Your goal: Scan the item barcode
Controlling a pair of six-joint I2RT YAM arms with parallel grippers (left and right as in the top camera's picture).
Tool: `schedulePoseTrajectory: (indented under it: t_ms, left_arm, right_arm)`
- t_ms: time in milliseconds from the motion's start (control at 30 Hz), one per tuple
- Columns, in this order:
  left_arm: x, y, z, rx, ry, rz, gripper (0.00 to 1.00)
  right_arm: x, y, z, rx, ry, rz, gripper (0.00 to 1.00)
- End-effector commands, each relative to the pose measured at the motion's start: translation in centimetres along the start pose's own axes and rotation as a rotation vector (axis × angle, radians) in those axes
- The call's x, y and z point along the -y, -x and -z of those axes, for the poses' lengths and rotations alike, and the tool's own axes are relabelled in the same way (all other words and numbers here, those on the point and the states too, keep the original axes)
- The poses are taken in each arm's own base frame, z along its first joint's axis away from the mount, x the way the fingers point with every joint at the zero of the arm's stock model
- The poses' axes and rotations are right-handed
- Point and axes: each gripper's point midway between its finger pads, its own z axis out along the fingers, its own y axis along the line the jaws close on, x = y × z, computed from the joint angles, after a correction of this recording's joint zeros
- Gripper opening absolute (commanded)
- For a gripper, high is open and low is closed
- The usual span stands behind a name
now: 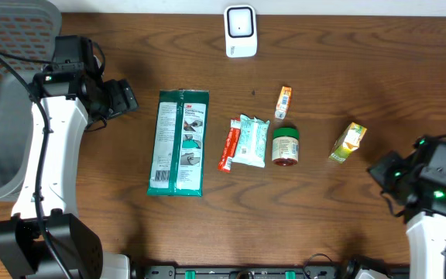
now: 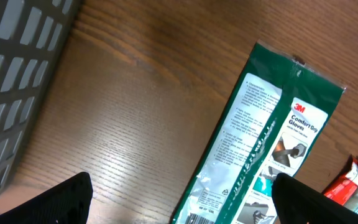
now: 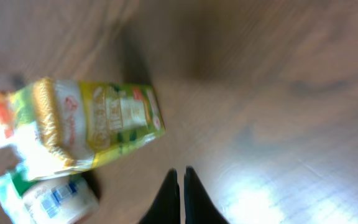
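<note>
Right gripper (image 3: 180,190) clenched tight on nothing, tips just short of the yellow-green carton (image 3: 92,127) on the wood table (image 3: 278,93). Left gripper (image 1: 127,99) released wide, empty, near the 3M gloves pack (image 1: 178,142). Carton sits right of the green-label jar (image 1: 286,146); teal wipes pack (image 1: 252,140) and red sachet (image 1: 228,147) lie between jar and gloves. Far edge: white scanner (image 1: 240,31), well apart from carton.

Table (image 1: 362,70): dark brown wood-grain top that fills nearly the whole overhead view, with a soft pale sheen of light on its right part. Grey perforated bin (image 1: 2,116): at the table's left edge, slotted wall. Pale strip (image 1: 362,6): along the far edge.
</note>
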Motion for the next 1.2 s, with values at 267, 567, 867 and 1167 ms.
schedulePoseTrajectory:
  t_ms: [267, 567, 867, 1167]
  left_arm:
    - [-0.1, 0.0, -0.1, -0.006, 0.002, -0.002, 0.93]
    - [-0.1, 0.0, -0.1, -0.006, 0.002, -0.002, 0.92]
    - [-0.1, 0.0, -0.1, -0.006, 0.002, -0.002, 0.92]
    - [-0.1, 0.0, -0.1, -0.006, 0.002, -0.002, 0.92]
  right_arm:
    - [1.1, -3.8, -5.5, -0.002, 0.136, -0.144, 0.01]
    - [2.5, -5.6, -7.3, 0.017, 0.152, -0.164, 0.01]
    - [0.8, -6.4, -7.2, -0.021, 0.263, -0.144, 0.01]
    - [-0.6, -6.2, -6.8, -0.028, 0.341, -0.127, 0.01]
